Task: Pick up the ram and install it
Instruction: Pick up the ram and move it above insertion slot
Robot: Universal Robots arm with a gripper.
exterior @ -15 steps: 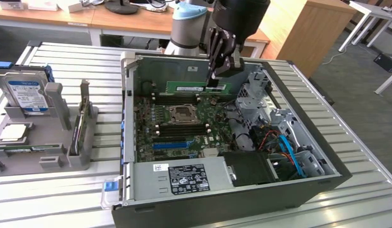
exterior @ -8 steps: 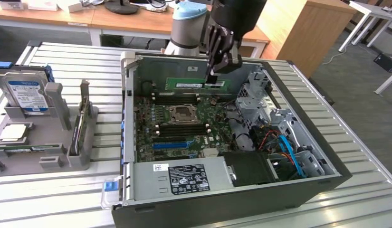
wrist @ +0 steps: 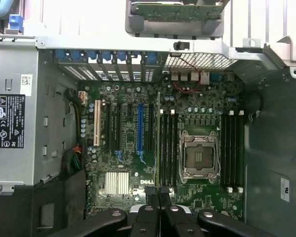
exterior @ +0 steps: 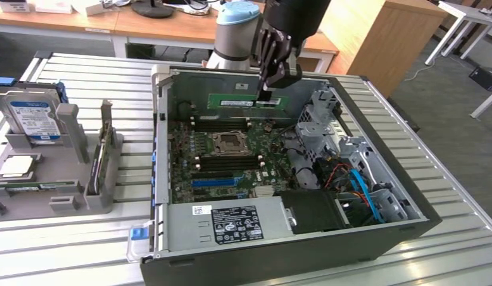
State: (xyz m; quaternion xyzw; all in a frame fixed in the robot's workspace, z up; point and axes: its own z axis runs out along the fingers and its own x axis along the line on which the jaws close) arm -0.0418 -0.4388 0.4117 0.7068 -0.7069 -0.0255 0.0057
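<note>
Between the gripper's [exterior: 267,90] clamped fingers [wrist: 150,198], the ram [exterior: 231,100] shows broadside in the exterior view, edge-on over the motherboard [wrist: 207,106] from the wrist.

Green ram [exterior: 247,98], black tool [exterior: 266,95]

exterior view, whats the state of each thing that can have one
tool: shut on the ram
ram: held over the motherboard, not in a slot
computer case: on its side, panel off
cpu socket: bare, no cooler
hard drive: propped in the grey holder
</note>
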